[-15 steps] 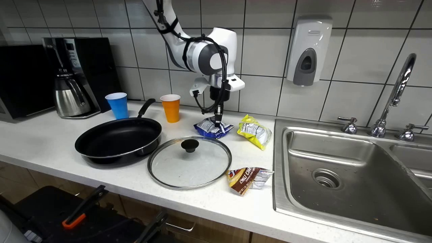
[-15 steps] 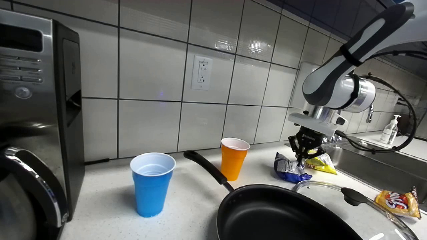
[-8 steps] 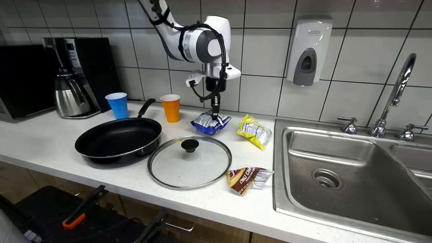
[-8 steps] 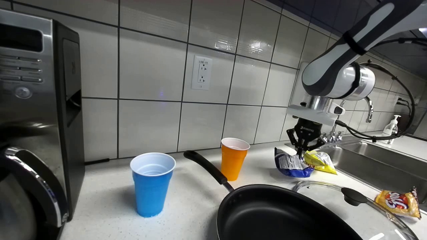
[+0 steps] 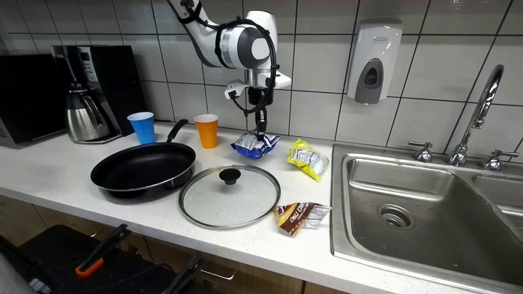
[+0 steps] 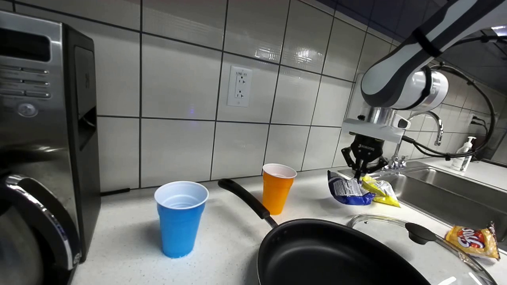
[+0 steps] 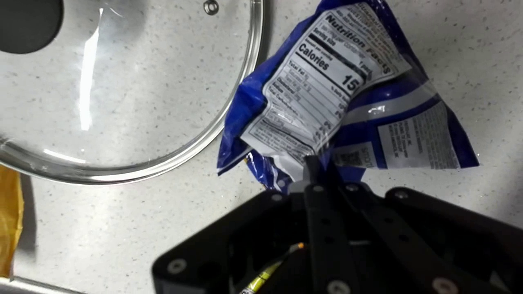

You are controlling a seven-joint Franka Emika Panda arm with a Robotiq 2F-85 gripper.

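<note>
In the wrist view we lose the near edge of the blue bag behind the dark, blurred tips of the pincer, and creases swallow part of its fine print. The glass lid is cut off there along the top and left, and the golden bag shows only as a sliver at the left edge. In an exterior view we see the frying pan run out of the bottom of the picture, while the blue bag covers part of the yellow bag behind it. The pincer points straight down, clamped on the blue bag and nipping a bit of its film, so most of the bag spreads around and below the tips. We find it between the orange cup and the yellow bag, beyond the glass lid toward the tiled wall; whether its underside clears the counter we cannot say for sure. In an exterior view its long axis runs roughly along the wall, from a corner on the cup's side to a slightly higher corner on the yellow bag's side. From the wrist, its Nutrition Facts panel faces up at us on a slant, heading toward the upper right and foot toward the lower left; one corner of the bag points up the picture, one down to the left, one out to the right.
</note>
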